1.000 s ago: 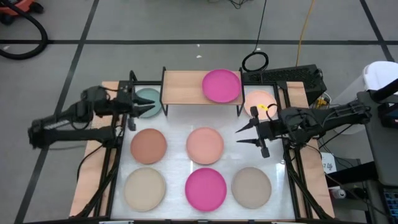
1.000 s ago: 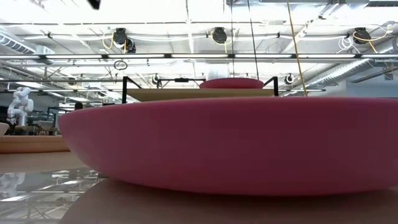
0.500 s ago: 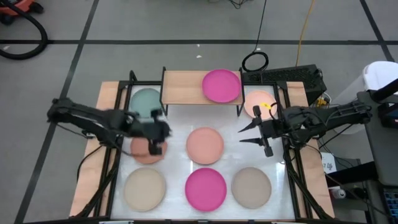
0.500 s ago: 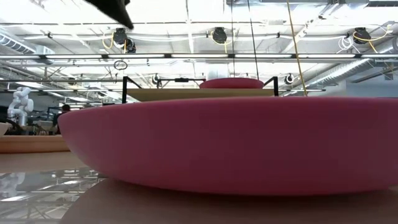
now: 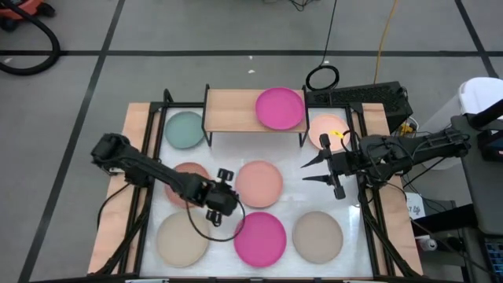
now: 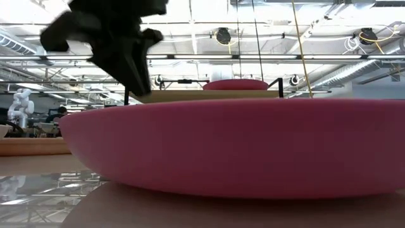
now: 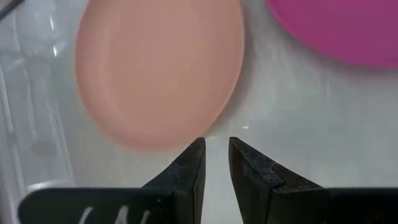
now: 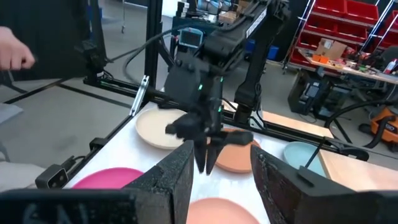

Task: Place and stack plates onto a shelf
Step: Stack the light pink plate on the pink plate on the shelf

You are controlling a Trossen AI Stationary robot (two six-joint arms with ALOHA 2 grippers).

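Observation:
The shelf [image 5: 232,110] stands at the table's far edge with one magenta plate [image 5: 280,108] lying flat on its right half. On the table lie a teal plate [image 5: 186,130], a brown plate [image 5: 182,174] partly under my left arm, a peach-pink plate [image 5: 259,182], a second peach plate [image 5: 328,130], two beige plates [image 5: 182,238] [image 5: 317,236] and a magenta plate [image 5: 259,238]. My left gripper [image 5: 225,196] [image 7: 215,146] hangs above the table just off the middle peach-pink plate's [image 7: 158,68] near-left rim, pointing down and open by a narrow gap. My right gripper [image 5: 310,169] [image 8: 221,186] hovers partly open right of that plate.
The shelf's left half [image 5: 228,118] is bare wood. Black frame rails [image 5: 145,196] run along both sides of the white table top. In the low view the near magenta plate [image 6: 234,149] fills the foreground. A person's hand [image 8: 15,56] shows in the room beyond.
My left arm has swung from the far left, beside the teal plate, toward the table's near and right side, passing over the brown plate. It has come down by the middle peach-pink plate's rim. No plate has moved.

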